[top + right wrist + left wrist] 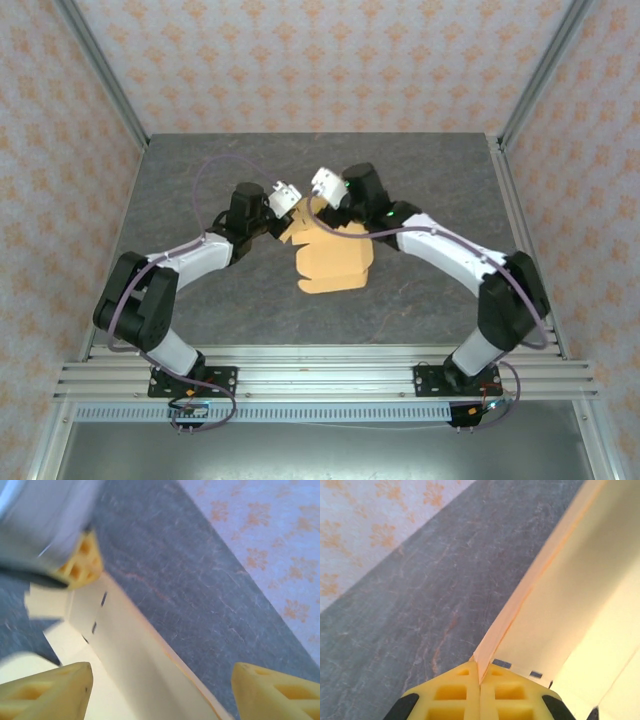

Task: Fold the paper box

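The grey table [200,290] carries everything, with patterned walls around it. Both arms reach inward from the near edge, the left arm [190,260] and the right arm [450,255] meeting over the middle. The box [335,262] lies at the table's centre, partly folded, its far flaps raised towards the wrists. The left gripper [480,680] is clamped on a thin upright edge of the card, its yellow pads pressed together with the card between them. The right gripper [162,680] stands wide, its fingers [50,690] well apart on either side of a flap, gripping nothing.
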Action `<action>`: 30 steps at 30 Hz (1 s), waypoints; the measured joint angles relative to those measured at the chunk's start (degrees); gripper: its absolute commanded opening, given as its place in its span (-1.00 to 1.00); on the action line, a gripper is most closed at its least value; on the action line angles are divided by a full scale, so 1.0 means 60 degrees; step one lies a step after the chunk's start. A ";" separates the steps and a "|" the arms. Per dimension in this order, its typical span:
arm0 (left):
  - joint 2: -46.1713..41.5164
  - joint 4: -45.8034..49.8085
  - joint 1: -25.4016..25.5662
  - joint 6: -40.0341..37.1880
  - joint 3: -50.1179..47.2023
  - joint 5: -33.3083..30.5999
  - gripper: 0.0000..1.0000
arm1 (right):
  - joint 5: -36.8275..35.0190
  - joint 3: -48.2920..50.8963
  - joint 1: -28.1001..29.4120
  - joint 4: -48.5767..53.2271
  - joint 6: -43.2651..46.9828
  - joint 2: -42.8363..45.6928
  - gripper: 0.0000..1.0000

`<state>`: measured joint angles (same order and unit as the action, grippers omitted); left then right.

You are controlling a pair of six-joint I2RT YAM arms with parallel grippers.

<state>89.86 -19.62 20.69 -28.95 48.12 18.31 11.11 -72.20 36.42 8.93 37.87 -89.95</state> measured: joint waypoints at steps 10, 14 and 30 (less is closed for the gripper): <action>-0.0040 -0.1512 0.0896 -0.0386 -0.0466 -0.1934 -1.00 | 0.0441 -0.5676 -0.1847 0.3905 -0.3504 -0.1836 0.56; 0.0178 -0.1508 0.1169 -0.0805 -0.0222 -0.2335 -1.00 | 0.0452 -0.7209 -0.2237 0.5464 -0.4346 -0.3315 0.63; 0.1235 -0.1271 0.2047 -0.2273 0.0342 -0.4073 -1.00 | 0.0532 -0.3621 -0.3690 0.5730 -0.6881 -0.2878 0.29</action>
<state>97.27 -27.24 32.97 -42.59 50.17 -6.13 14.31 -93.93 14.28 43.31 -3.42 -107.22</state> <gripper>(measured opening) 0.043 0.654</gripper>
